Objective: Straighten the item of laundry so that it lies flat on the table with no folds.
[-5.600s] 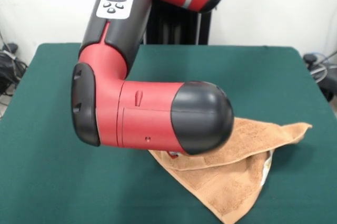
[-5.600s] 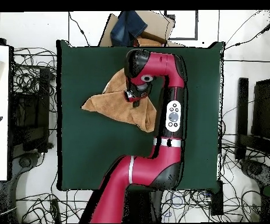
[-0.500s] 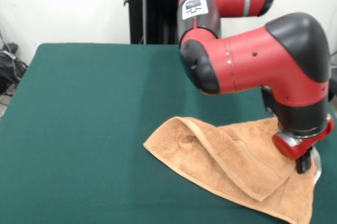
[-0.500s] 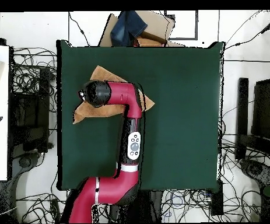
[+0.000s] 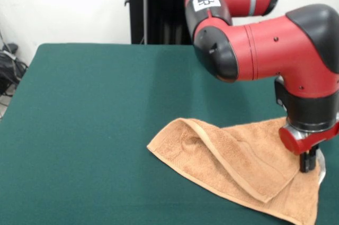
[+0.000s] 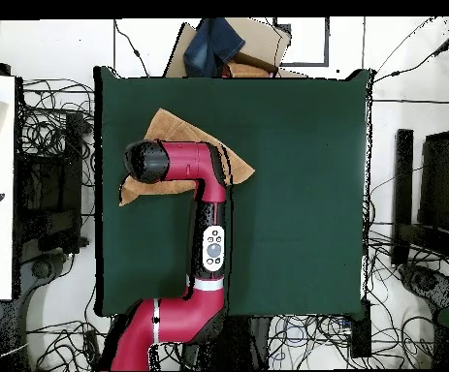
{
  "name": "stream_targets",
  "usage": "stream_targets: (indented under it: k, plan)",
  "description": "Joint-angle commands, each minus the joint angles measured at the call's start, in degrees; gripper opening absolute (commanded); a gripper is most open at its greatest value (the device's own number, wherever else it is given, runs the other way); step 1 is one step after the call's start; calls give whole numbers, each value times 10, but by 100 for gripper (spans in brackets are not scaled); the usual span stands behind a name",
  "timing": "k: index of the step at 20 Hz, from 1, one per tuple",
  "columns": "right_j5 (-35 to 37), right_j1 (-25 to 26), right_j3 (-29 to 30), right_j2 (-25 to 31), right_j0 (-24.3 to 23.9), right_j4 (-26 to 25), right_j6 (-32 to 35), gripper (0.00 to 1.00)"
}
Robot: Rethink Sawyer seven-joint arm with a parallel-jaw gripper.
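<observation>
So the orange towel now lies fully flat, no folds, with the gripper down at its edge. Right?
Not flat. In the front view the towel has one flap folded over itself, a raised crease running across it. The gripper is down at its edge, as you say.

We see a robotics lab. A green felt-covered table (image 6: pixel 296 194) fills the middle, with 1 red and black arm (image 6: pixel 211 242) mounted at its edge. Tangled cables (image 6: pixel 48 145) cover the floor around the table, and dark equipment (image 6: pixel 432 194) stands beside it.

The folded towel (image 5: pixel 238 159) lies on the table (image 5: pixel 95 129) under the arm (image 5: pixel 275 45).
</observation>
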Motion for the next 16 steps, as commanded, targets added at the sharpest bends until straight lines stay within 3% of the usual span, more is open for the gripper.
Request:
stream_targets:
  k: [1, 7, 16]
  plan:
    - [50, 4, 79, 22, -2, -32, 110, 0]
    - [131, -23, 143, -47, -30, -42, 9, 0]
    - [128, -22, 149, -67, -32, -43, 8, 0]
